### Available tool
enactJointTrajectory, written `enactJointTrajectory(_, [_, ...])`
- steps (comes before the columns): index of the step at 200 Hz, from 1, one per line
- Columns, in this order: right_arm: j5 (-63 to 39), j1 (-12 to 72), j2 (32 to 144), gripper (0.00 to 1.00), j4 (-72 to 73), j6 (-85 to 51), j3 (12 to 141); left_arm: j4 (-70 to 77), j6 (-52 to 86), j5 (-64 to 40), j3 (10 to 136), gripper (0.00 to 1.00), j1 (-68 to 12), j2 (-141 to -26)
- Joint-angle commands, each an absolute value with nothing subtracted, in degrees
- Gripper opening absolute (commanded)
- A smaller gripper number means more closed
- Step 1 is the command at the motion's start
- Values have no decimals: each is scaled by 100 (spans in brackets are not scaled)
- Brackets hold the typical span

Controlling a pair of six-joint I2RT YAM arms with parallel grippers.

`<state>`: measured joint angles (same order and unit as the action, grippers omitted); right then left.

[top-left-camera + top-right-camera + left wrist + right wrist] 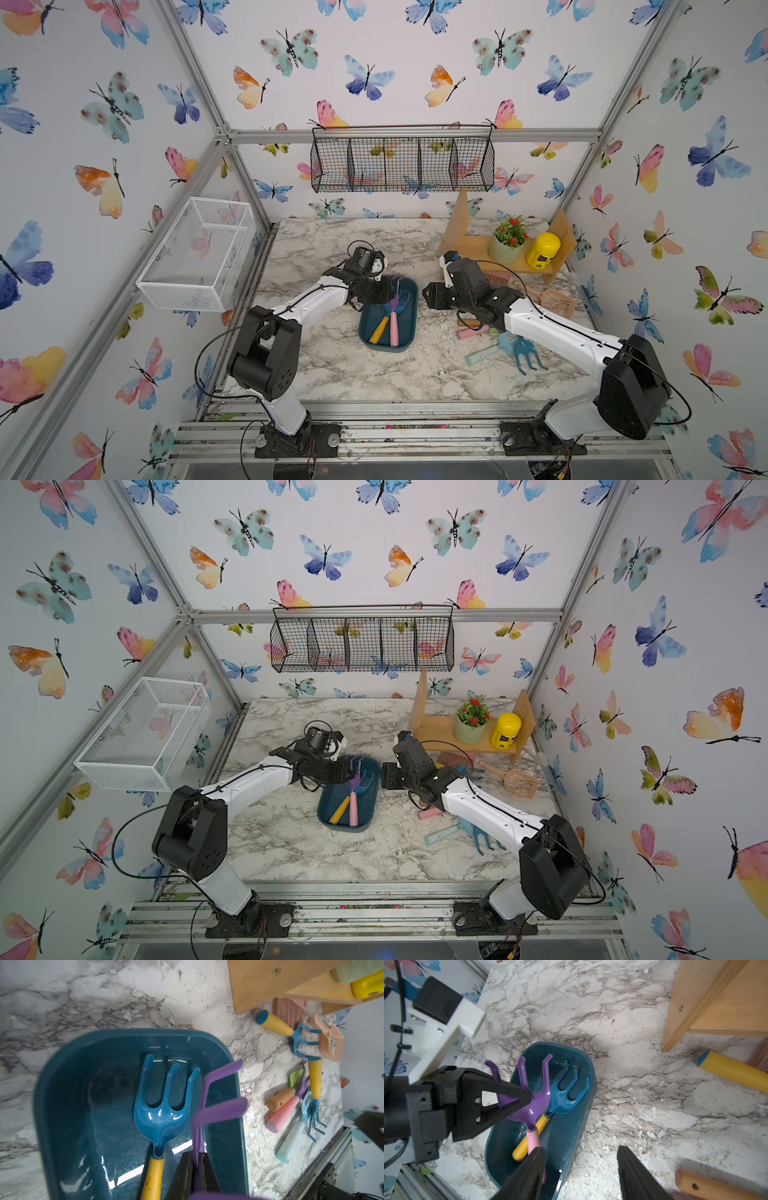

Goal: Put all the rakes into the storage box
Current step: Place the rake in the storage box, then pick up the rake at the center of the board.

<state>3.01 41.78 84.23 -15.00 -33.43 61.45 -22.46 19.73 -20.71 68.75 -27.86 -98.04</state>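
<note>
Marble table (pixel 332 374) | left gripper (pixel 528 1096) pinches rake (pixel 220 1109), prongs overhanging box (pixel 135 1031) rim | right gripper (pixel 580 1148) spread | release crooked, you tip it out.

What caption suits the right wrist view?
Left hand pinches the purple rake by its head over the teal storage box, beside a blue rake lying inside; right hand open.

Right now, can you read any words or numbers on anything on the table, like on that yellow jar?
No text here can be read.
Yellow jar: it has a dark label, but it is too small and blurred to read in both top views.
Teal box: no writing shows on it.
Purple rake: no writing shows on it.
</note>
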Motion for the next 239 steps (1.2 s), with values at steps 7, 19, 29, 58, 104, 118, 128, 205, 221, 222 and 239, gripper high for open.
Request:
enactJointTrajectory(7, [831, 4201, 8498, 61, -1794, -3454, 6150, -2596, 1799, -1883, 7034, 29, -2900, -10168])
enactJointTrajectory(19, [891, 4201, 8512, 61, -1852, -3478, 6166, -2673, 1780, -1867, 7104, 38, -2900, -10283])
enactJointTrajectory(29, [913, 4201, 8508, 61, -1863, -3504, 6153, -2724, 1780, -1831, 7144, 43, -2907, -10353])
enactJointTrajectory(58, [1120, 4201, 8469, 61, -1953, -3586, 6135, -2773, 1829, -1658, 7154, 70, -2901, -10369])
enactJointTrajectory(104, [2770, 4172, 8435, 67, -2902, -4439, 6150, -2599, 2087, -1222, 7223, 77, -2903, -10037])
enactJointTrajectory(118, [3234, 4043, 8504, 71, -3573, -5030, 6207, -2304, 2153, -1481, 7168, 78, -2906, -9868])
enactJointTrajectory(128, [3281, 3838, 8562, 71, -3949, -5351, 6193, -2076, 2210, -1634, 7092, 79, -2901, -9733])
enactJointTrajectory(205, [2004, 2892, 8494, 70, -3752, -5528, 5330, -1775, 2355, -1681, 6933, 80, -2892, -9606])
enactJointTrajectory(221, [1881, 2841, 8549, 68, -3753, -5544, 5311, -1784, 2356, -1661, 6944, 80, -2896, -9611])
enactJointTrajectory(222, [1872, 2840, 8550, 68, -3753, -5545, 5310, -1784, 2356, -1666, 6948, 80, -2894, -9608])
enactJointTrajectory(239, [1659, 2796, 8591, 63, -3634, -5507, 5248, -1814, 2347, -1636, 6952, 80, -2893, -9622])
